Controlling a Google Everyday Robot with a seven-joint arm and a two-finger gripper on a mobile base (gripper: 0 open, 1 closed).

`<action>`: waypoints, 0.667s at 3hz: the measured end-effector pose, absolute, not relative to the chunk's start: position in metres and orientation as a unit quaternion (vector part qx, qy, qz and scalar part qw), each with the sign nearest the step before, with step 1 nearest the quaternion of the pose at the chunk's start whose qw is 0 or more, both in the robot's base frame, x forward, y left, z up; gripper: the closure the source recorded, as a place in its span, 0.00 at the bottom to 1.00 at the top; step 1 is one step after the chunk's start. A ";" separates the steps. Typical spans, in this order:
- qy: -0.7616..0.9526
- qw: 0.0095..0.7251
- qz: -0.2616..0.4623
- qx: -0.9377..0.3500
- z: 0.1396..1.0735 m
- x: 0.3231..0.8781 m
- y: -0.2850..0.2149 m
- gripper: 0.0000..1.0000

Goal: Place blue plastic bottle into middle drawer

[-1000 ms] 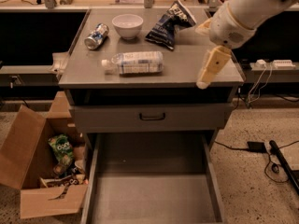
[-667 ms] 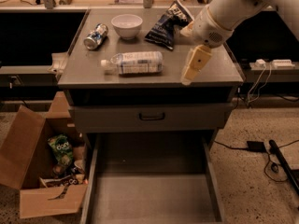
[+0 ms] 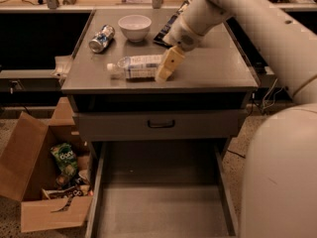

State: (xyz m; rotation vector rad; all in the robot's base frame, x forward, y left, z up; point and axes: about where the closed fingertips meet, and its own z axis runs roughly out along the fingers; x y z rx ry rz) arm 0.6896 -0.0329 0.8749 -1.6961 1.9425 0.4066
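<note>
Bottle (image 3: pixel 136 66) lies outside open drawer (image 3: pixel 161 205), tool (image 3: pixel 164 73) beside it.

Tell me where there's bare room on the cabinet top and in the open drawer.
Free: the right of the cabinet top, beyond the gripper, and the open drawer floor. Crowded: left and back, with blue plastic bottle, can, bowl, snack bag.

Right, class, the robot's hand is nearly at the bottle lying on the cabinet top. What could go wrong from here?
1. The blue plastic bottle lies on its side with the hand at its base end. A nudge could roll it, perhaps towards the can or off the cabinet top.
2. The open drawer sits far below, so if the bottle is released from high up it may bounce or land outside the drawer.
</note>
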 end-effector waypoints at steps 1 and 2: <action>0.721 0.253 0.164 -0.623 0.866 0.697 -0.009 0.25; 0.721 0.244 0.164 -0.628 0.862 0.696 0.011 0.47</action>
